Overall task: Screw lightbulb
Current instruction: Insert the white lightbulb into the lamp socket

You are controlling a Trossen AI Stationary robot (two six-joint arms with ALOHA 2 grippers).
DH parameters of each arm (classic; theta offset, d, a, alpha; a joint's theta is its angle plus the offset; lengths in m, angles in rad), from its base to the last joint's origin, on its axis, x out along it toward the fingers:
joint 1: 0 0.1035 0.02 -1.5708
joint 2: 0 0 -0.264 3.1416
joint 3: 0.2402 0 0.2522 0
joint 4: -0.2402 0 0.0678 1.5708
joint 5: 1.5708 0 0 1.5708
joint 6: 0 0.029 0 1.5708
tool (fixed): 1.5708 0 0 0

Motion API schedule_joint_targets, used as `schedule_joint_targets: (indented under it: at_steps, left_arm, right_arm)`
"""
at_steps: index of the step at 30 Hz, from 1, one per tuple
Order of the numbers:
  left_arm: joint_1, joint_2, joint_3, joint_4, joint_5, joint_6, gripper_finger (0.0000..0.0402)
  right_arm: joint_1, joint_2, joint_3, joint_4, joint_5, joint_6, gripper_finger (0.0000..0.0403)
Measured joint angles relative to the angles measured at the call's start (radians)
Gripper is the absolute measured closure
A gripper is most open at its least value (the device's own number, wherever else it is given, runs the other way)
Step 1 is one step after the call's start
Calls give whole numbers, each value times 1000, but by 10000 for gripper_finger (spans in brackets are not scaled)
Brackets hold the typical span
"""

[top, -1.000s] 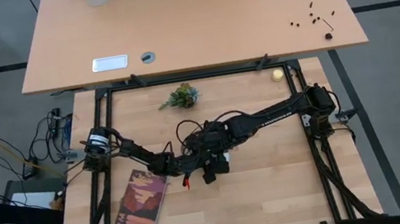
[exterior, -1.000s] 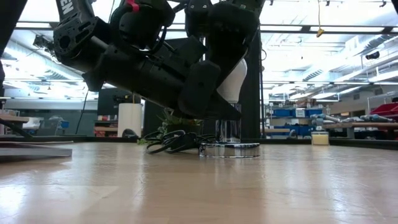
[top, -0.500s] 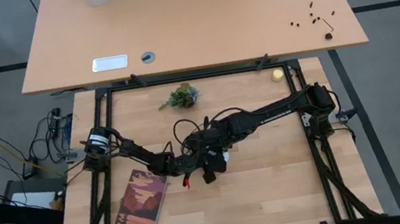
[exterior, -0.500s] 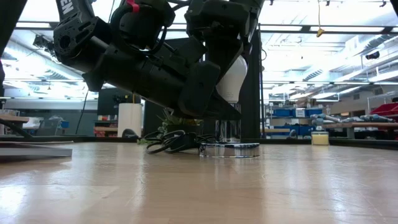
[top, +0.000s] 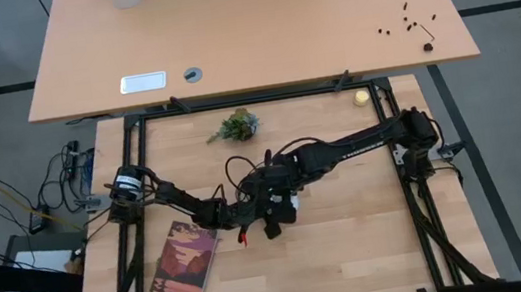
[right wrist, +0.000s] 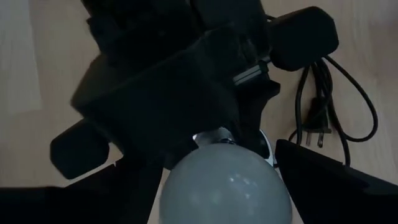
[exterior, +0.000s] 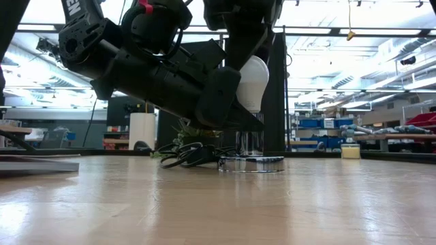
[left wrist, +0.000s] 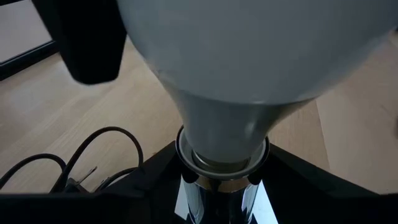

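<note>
The white frosted lightbulb (exterior: 253,82) stands upright, its screw base in the socket's collar (left wrist: 221,163). The socket's shiny stem (exterior: 250,139) rises from a flat round silver disc (exterior: 251,163) that lies on the table. My left gripper (left wrist: 221,186) is at the socket just below the bulb and is shut on it. My right gripper (right wrist: 224,196) points down over the bulb's dome (right wrist: 224,180) and is open. In the high view both grippers meet near the table's middle (top: 273,203). My left gripper holds the socket at the top of its stem (left wrist: 219,196), just under the collar, with one finger on each side. It comes in slanting down from the table's left. The socket stands upright on its disc. My right gripper has the bulb's round glass dome (right wrist: 186,186) between its two open fingers, one on each side. The fingers come from above and point down. The bulb stands upright in the socket.
The socket's black cord (exterior: 187,155) lies coiled on the table behind and left of the disc. A small green plant (top: 236,125) is at the far side, a book (top: 183,265) at the near left, and a small pale yellow round object (top: 362,97) at the far right.
My right gripper has opened wider and risen a little while staying over the bulb, so in the low view more of the bulb's white glass now shows. The bulb and socket stay upright in place.
</note>
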Motion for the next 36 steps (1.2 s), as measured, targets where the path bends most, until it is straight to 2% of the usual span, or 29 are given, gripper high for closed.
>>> schedule_joint_targets:
  at_steps: [23,25,29,31,34,36]
  left_arm:
    - [-1,0,0,-2,1,-10,190]
    - [-1,0,0,-2,1,-16,190]
    - [-1,0,0,-2,1,-17,190]
    - [0,0,0,-1,2,-20,190]
    - [0,0,0,2,1,-31,190]
    - [0,0,0,0,1,-40,190]
  right_arm:
    - [41,-142,3,-56,19,-126,87]
    - [78,-142,3,-71,52,-140,88]
    - [152,-130,-2,-136,216,-190,89]
    - [174,-130,-10,-113,268,-200,88]
    - [186,-131,-30,-123,281,-156,88]
    - [187,-133,-83,-130,286,-47,89]
